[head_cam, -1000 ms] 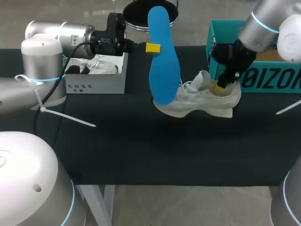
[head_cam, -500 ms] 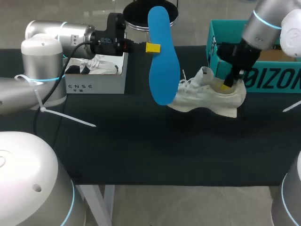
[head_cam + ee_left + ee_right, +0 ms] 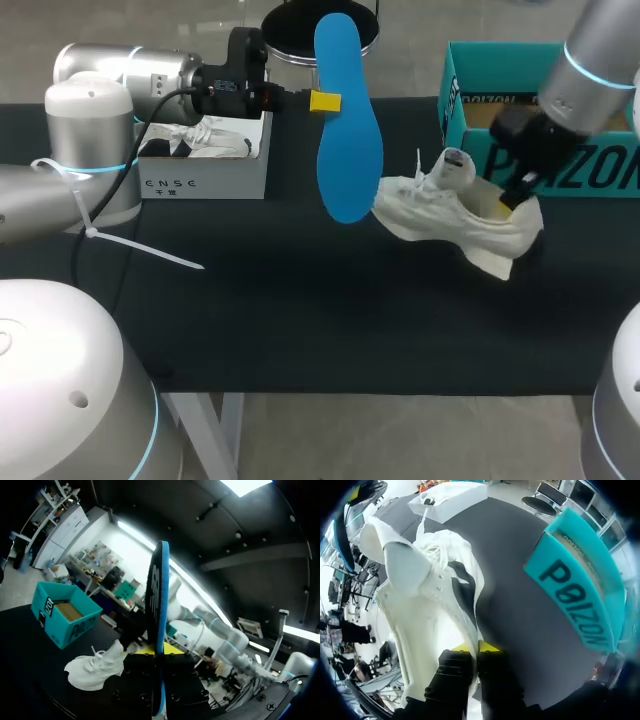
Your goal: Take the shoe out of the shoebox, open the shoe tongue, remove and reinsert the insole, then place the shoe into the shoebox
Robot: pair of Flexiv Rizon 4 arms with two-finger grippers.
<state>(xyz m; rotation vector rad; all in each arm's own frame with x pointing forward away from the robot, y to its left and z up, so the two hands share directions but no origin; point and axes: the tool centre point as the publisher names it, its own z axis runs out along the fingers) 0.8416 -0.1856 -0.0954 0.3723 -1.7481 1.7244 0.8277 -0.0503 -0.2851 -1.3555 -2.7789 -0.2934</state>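
At the right side of the desk (image 3: 300, 320), your right gripper (image 3: 515, 190) holds the white sneaker (image 3: 450, 212) by the rim of its heel opening. In the right wrist view the two yellow-tipped fingers (image 3: 461, 647) stand almost together, and the thin wall of the sneaker (image 3: 432, 600) is pinched between them, so the grasp is narrow but firm. The sneaker lies tilted, just in front of the teal shoebox (image 3: 478, 75). Its toe points toward the middle of the desk and its tongue stands up. I cannot tell if its sole touches the desk.

Your left gripper (image 3: 323, 100) is closed on the blue insole (image 3: 348, 120) and holds it upright above the desk. The lower end of the insole hangs close to the toe of the sneaker. In the left wrist view the insole (image 3: 159, 620) passes edge-on between the fingers.

My judgement is that the insole is already out and the step in hand is to put it back. For the next move you need to turn the sneaker with the right arm and set it down on the desk. The right arm should then let go of the sneaker, while the left gripper holds the insole still. The laces may catch the edge of the insole.

A white box (image 3: 205, 170) with some items stands at the left.
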